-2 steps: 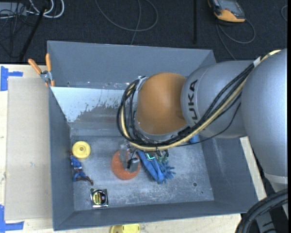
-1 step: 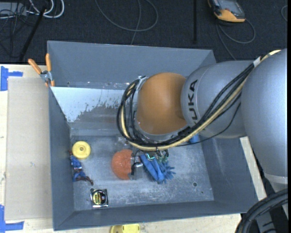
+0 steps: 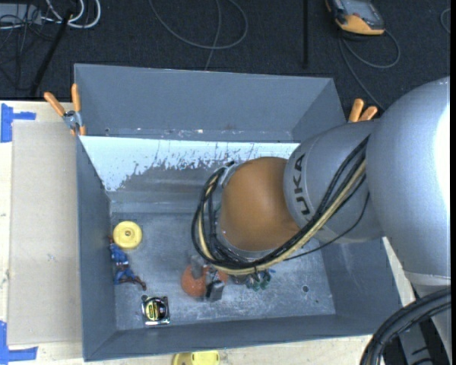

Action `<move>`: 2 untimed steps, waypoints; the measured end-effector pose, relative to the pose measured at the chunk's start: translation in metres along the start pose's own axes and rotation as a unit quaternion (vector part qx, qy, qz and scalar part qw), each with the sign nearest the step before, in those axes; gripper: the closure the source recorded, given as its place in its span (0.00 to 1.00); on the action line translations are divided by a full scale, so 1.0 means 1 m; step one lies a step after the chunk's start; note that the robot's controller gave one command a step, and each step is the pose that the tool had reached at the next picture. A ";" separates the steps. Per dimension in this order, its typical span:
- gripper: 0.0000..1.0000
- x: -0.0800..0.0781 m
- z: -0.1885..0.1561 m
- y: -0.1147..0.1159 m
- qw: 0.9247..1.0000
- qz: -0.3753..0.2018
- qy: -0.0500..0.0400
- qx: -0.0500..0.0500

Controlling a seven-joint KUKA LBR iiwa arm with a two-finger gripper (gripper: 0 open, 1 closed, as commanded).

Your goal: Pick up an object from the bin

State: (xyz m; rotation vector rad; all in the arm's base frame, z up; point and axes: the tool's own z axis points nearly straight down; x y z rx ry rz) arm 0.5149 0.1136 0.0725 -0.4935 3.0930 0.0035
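A: While the arm [image 3: 399,181] reaches in over the bin's right wall, what's biggest in there?

B: The arm itself, w/ its orange wrist cover [image 3: 254,204] and looped cables [image 3: 204,223]. It hangs over the middle of the grey bin [image 3: 95,226] floor, tip down toward the near edge.

A: Fingers?

B: A dark tip of the fingers [image 3: 212,290] pokes out below the cover. Spread or clenched, can't tell; the cover hides the rest.

A: Nearest obj?

B: An orange-brown rounded thing [image 3: 191,283], close to the near edge, abt mid-width. It's just beside the fingers, on the left-wall side. Touching or not, can't tell.

A: The rest?

B: A yellow disc [image 3: 127,235] lies flat nr the left wall. A blue toy figure [image 3: 121,266] lies just beside it toward the near edge. A black-and-yellow tape measure [image 3: 155,309] sits nr the near-left corner. A small green bit [image 3: 259,280] lies under the arm, on the right-wall side of the fingers.
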 end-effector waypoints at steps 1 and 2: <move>1.00 0.000 0.000 0.000 1.000 0.002 0.000 0.000; 1.00 0.000 0.000 0.000 1.000 0.003 0.000 0.000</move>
